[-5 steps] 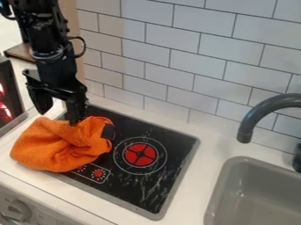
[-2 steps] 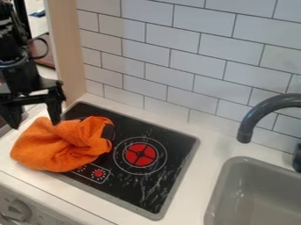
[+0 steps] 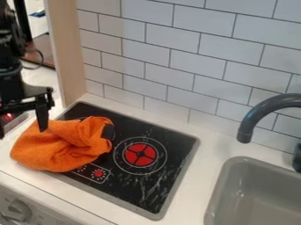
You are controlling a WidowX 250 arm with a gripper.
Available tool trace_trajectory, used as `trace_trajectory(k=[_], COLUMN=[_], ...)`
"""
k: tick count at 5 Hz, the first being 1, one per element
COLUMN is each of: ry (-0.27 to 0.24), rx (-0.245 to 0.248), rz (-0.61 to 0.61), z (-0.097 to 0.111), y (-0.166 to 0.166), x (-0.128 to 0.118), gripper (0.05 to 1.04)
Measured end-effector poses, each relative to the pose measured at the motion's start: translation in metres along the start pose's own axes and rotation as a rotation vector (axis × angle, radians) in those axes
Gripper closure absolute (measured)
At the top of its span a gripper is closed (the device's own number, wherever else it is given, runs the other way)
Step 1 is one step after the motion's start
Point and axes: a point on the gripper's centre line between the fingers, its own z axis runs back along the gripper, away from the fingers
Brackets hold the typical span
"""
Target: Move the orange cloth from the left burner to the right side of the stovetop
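1. White rectangular tiles (image 3: 170, 57) back the scene from eleven to two o'clock, with a pale beige upright panel (image 3: 66, 57) toward ten. Below them, a white desk (image 3: 197, 186) carries a black glass stovetop with a grey rim (image 3: 167, 145), near six.
2. An orange, soft-looking cloth (image 3: 59, 151) lies toward eight o'clock, bunched over the stovetop's left part and spilling onto the desk beside it. A small dark patch (image 3: 108, 132) shows at its three o'clock end.
3. At nine o'clock is the black two-finger hand (image 3: 22, 132). It is spread wide and holds nothing. Its right-hand finger in the view (image 3: 42, 116) overlaps the upper edge of the cloth; whether they touch, I cannot tell.
4. What looks done: the cloth rests on its own, out of any grip, partly on the stovetop. The round red burner (image 3: 132, 156), toward six, is uncovered, as is the small red dial marking (image 3: 98, 174) nearer seven.
5. What looks undone: the cloth is neither flat nor neatly folded, and its folds hide part of the stovetop. Whether it should lie otherwise, I cannot tell, so the work could be finished or only partway. Any further handling would, in my judgement, call for a fresh grip.
6. Toward three o'clock, the dark grey curved faucet (image 3: 255, 116) stands well apart from the cloth, as does the grey sink (image 3: 235, 189) between four and five.
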Motion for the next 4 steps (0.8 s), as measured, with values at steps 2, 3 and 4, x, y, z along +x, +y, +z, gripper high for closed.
trace_trajectory(k=[2, 3, 4], ry=[0.036, 0.045, 0.043], rx=[-0.033, -0.096, -0.127], rz=[0.074, 0.121, 0.160], z=[-0.024, -0.034, -0.045], y=[-0.013, -0.023, -0.030], x=[0.012, 0.012, 0.015], gripper=[0.085, 0.085, 0.085])
